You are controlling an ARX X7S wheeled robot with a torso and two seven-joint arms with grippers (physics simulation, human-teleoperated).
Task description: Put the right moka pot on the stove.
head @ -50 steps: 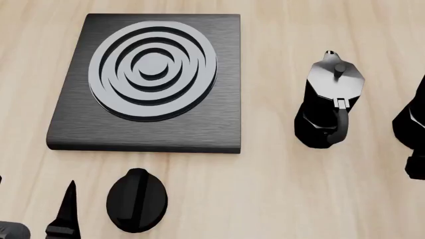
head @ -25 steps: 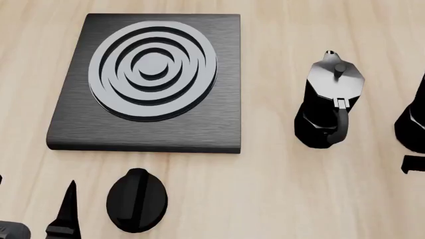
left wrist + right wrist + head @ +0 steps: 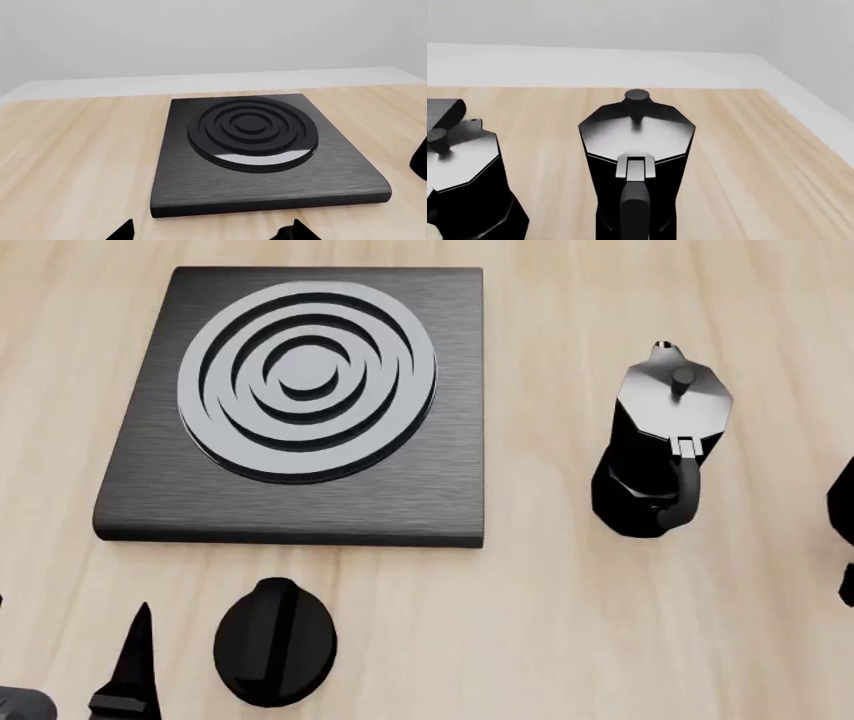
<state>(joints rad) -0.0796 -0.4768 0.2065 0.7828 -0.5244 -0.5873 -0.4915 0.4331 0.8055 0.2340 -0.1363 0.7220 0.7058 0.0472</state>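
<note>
The stove (image 3: 294,405) lies flat on the pale wood worktop (image 3: 534,620), its ringed burner (image 3: 310,378) bare. Near its front edge sits a black oval knob (image 3: 274,642). Well to the right of the stove stands one moka pot (image 3: 663,445), upright, handle toward the robot, spout away. The right pot (image 3: 636,165) fills the right wrist view, upright on the worktop, grey lid shut, handle facing that camera, with the other pot just beside it; in the head view only a dark sliver shows at the right edge, too little to identify. The right gripper shows in no view. Of the left gripper (image 3: 210,232), two dark fingertips (image 3: 122,231) stand well apart near the stove's front edge, jaws wide and holding nothing.
</note>
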